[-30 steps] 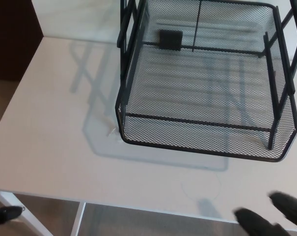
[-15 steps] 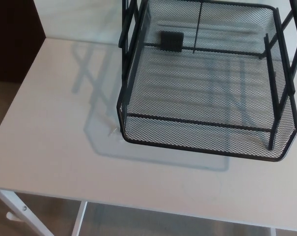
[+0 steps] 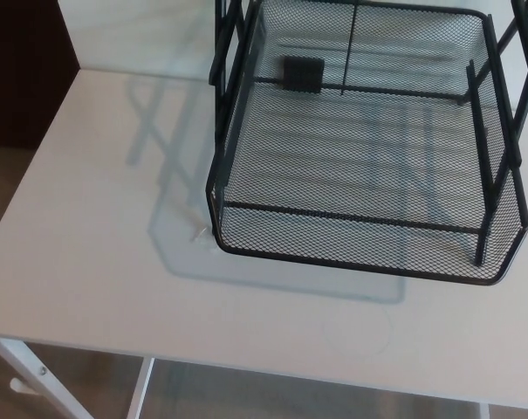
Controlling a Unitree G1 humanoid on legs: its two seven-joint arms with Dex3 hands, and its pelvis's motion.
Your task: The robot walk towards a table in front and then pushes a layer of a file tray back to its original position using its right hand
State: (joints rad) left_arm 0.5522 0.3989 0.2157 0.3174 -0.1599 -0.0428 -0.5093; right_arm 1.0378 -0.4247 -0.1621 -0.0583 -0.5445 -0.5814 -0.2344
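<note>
Blk wire-mesh file tray [image 3: 360, 157] sits on white table [image 3: 98, 262], filling upper right of view, approx 1 o'clock from centre. One mesh layer [image 3: 351, 240] is pulled out toward the camera, its front rim curving across at 4–5 o'clock, rounded corners both ends. Upright frame posts [image 3: 229, 61] rise at tray's left side, more at right edge. Small blk square tab [image 3: 302, 73] hangs on a cross bar at 12 o'clock. Tray's shadow falls on tabletop at 9 o'clock. White table leg [image 3: 37, 380] at 7 o'clock, floor beneath. No robot hand in view.
</note>
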